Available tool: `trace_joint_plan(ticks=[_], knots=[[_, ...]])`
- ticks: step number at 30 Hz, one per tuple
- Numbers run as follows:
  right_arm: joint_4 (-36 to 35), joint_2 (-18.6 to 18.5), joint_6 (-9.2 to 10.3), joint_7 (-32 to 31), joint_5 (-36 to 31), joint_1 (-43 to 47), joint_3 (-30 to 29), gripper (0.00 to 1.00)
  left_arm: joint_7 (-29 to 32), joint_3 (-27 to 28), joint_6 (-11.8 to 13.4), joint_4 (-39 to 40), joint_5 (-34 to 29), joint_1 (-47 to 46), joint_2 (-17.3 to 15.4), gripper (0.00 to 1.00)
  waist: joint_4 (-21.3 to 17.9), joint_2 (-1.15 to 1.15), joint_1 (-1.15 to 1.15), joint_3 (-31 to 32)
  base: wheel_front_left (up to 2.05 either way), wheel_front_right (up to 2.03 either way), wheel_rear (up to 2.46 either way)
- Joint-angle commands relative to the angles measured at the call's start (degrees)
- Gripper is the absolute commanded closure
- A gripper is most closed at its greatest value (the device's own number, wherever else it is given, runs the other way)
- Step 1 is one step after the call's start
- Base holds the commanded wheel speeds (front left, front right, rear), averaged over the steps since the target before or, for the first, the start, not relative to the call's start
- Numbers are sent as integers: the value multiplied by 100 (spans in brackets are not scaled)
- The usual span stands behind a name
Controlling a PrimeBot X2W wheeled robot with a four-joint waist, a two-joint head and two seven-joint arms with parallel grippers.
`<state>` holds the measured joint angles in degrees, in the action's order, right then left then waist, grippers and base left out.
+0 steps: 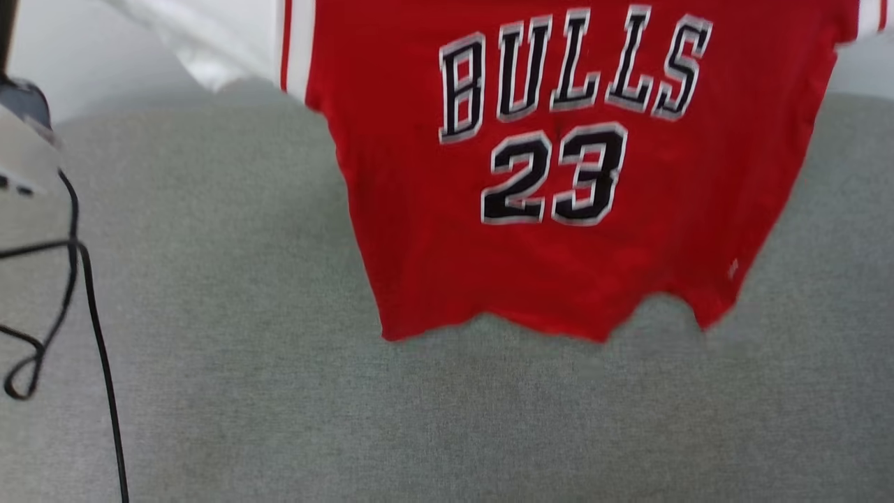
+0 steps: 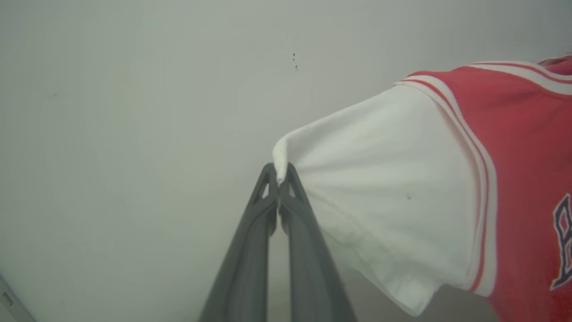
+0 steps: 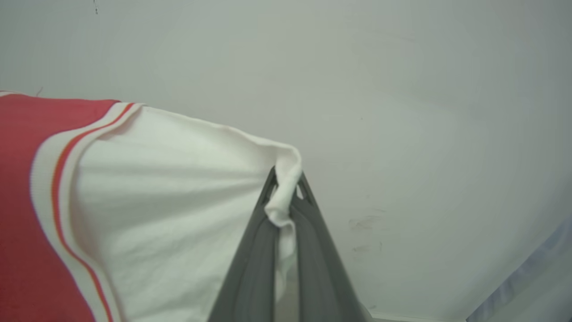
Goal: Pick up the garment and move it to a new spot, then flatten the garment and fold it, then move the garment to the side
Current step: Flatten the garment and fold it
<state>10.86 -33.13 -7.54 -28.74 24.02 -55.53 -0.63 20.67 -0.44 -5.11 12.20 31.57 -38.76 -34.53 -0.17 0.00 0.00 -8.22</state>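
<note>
left fingers (image 2: 250, 250) and right fingers (image 3: 317, 259) each clamp a white sleeve of the garment (image 1: 559, 279), its top cut off.

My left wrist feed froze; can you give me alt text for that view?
The left gripper is shut on a white sleeve of the garment, whose red body with striped trim stretches off to the right. Behind is a plain pale surface.

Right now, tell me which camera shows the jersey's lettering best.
The head view: the lettering, BULLS over 23, reads whole on the red jersey. The left wrist view catches one letter's edge past the white sleeve; the right wrist view gives the other sleeve and striped trim.
</note>
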Motion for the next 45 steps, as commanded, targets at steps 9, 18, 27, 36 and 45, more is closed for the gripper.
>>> trace_joint_plan(ticks=[9,18,27,36,45], knots=[[977,235,10,463,-313,-1794,58,100,-104,-493,-203,-1065,25,-2166,-400,100,29,0,0,-1587,0,0,0],[2241,650,11,1348,-698,-3506,-26,100,-851,-1122,-225,-2737,-221,-4492,-343,100,47,0,0,-2494,0,0,0],[3310,942,10,2285,-922,-4036,3,100,-1718,-1915,-229,-4158,-173,-5383,-123,100,105,0,0,-2924,0,0,0],[3931,1005,10,2746,-522,-3362,527,100,-2473,-2670,-230,-4859,212,-4772,62,100,90,0,0,-2777,0,0,0],[4151,998,9,2905,251,-1939,1116,100,-3003,-3196,-231,-5207,758,-3337,247,100,94,0,0,-2042,0,0,0]])
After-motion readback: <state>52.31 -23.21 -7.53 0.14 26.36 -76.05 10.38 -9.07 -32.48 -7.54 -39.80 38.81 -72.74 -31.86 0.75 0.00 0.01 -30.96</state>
